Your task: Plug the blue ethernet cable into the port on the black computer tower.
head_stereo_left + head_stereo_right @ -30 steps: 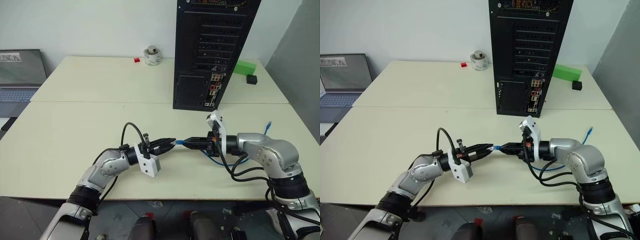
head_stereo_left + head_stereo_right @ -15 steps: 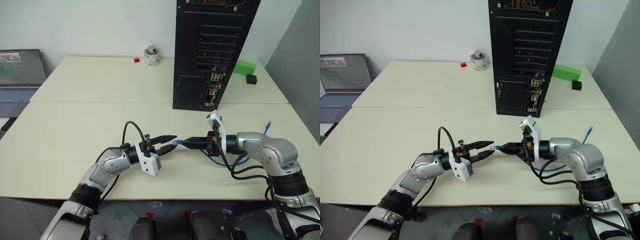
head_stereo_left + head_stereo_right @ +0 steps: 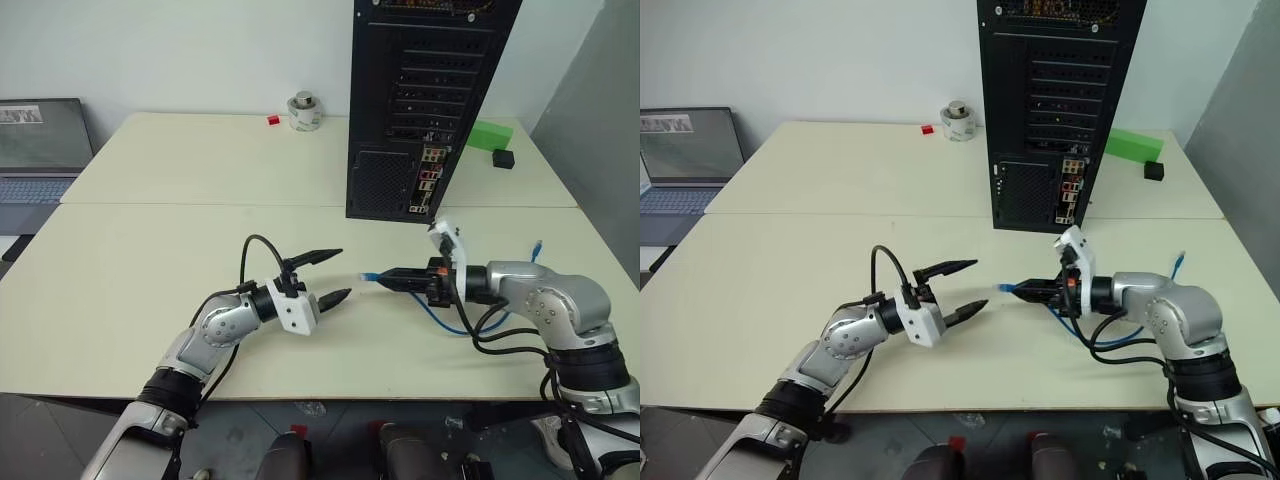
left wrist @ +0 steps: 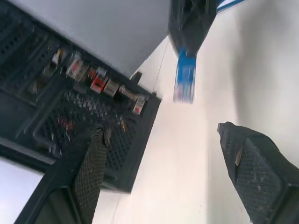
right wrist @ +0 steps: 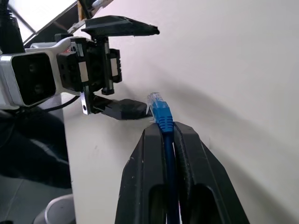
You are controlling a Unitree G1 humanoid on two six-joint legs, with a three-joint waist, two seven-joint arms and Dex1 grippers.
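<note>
Right claw (image 3: 393, 277) is clamped tight on the blue ethernet cable (image 5: 164, 140), fingers pressed together with the cord running between them and the plug end poking out just past the tips. That plug hangs above the worktop (image 3: 150, 260), pointing left toward the other arm, set back from the front edge and a little right of centre. Behind the right claw the rest of the blue cord loops down onto the worktop beneath the wrist, and its other end lies further right, close to the right edge.

Left claw (image 3: 336, 274) is spread wide, one black finger up, one down, nothing between them. Its tips sit just left of the plug, with a clear gap; no contact. The left wrist view looks along those parted fingers (image 4: 96, 168) straight at the blue plug held in the other claw.

The black computer tower (image 3: 420, 100) stands upright at the far side, right of centre, rear panel facing the robot. The coloured connector strip with the port (image 3: 429, 183) runs down its lower right portion, well apart from the plug and beyond it. The exact socket is too small to pick out.

Off at the left edge sits a grey laptop (image 3: 40, 150). A green block (image 3: 490, 134) lies at the far right behind the tower.
</note>
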